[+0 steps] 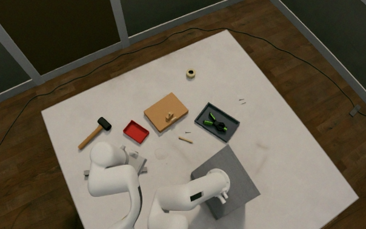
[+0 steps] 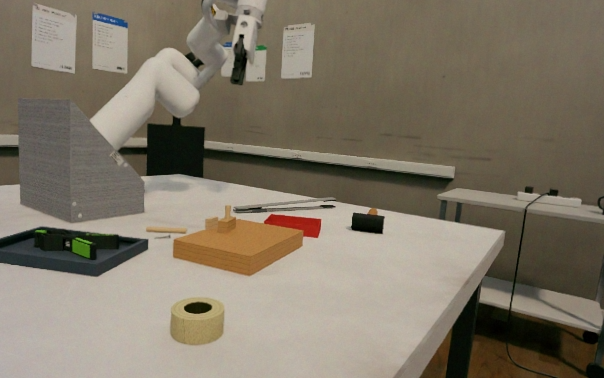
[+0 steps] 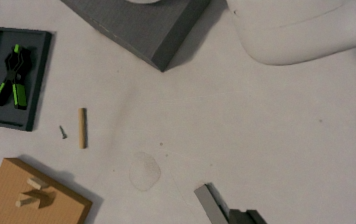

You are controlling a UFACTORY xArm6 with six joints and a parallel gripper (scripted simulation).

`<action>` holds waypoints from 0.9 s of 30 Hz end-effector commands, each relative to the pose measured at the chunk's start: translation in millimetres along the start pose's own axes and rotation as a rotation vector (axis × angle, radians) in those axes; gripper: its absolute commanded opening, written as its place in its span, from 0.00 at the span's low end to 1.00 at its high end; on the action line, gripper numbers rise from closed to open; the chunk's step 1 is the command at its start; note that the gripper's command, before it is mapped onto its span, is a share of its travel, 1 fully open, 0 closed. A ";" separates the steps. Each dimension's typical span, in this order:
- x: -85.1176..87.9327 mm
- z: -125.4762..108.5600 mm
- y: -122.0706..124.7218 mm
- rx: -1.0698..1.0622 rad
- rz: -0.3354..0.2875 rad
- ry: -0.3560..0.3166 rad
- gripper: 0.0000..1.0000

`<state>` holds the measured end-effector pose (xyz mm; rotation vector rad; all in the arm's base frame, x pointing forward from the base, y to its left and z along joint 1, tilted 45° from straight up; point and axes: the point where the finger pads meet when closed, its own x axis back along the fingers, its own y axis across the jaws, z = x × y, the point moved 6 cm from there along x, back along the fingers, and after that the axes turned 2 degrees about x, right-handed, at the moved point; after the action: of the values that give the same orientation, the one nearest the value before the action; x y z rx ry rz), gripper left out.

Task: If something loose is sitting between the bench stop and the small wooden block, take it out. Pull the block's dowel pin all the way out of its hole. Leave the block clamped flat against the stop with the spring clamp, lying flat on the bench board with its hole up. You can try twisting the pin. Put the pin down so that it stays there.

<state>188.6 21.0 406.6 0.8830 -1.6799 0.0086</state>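
The wooden bench board lies mid-table. On it the small block [image 1: 170, 117] [image 2: 227, 225] [image 3: 45, 197] stands with its dowel pin [image 2: 228, 211] upright in the hole. The low stop [image 2: 212, 222] is right beside the block; I cannot tell if anything sits between them. The green-and-black spring clamp [image 1: 216, 122] [image 2: 75, 243] [image 3: 15, 80] lies in the dark tray [image 1: 201, 116] [image 2: 75, 267] [image 3: 46, 75]. My gripper [image 2: 238, 75] [image 3: 212, 197] is shut and empty. It hangs high above the table, away from the board.
A loose dowel [image 1: 185, 139] [image 2: 166, 230] [image 3: 82, 128] and a screw [image 1: 188, 132] [image 3: 63, 132] lie between board and tray. Also on the table are a red tray [image 1: 136, 131] [image 2: 295, 225], a mallet [image 1: 95, 131] [image 2: 367, 222], a tape roll [image 1: 190, 74] [image 2: 197, 320] and the grey arm base [image 1: 239, 182] [image 2: 70, 165] [image 3: 145, 25].
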 end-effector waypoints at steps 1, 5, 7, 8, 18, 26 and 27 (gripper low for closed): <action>0.5 -0.2 0.0 0.000 0.001 -0.001 0.01; 0.5 -0.2 0.0 0.000 0.001 -0.001 0.01; 0.5 -0.2 0.0 0.000 0.001 -0.001 0.01; 0.5 -0.2 0.0 0.000 0.001 -0.001 0.01; 0.5 -0.2 -0.1 0.000 0.001 -0.001 0.00; 0.5 -5.3 -6.2 -0.001 -0.008 -0.007 0.00; 0.4 -7.0 -8.4 -0.002 -0.012 -0.008 0.00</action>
<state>193.0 19.8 406.1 0.8873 -1.6808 0.0028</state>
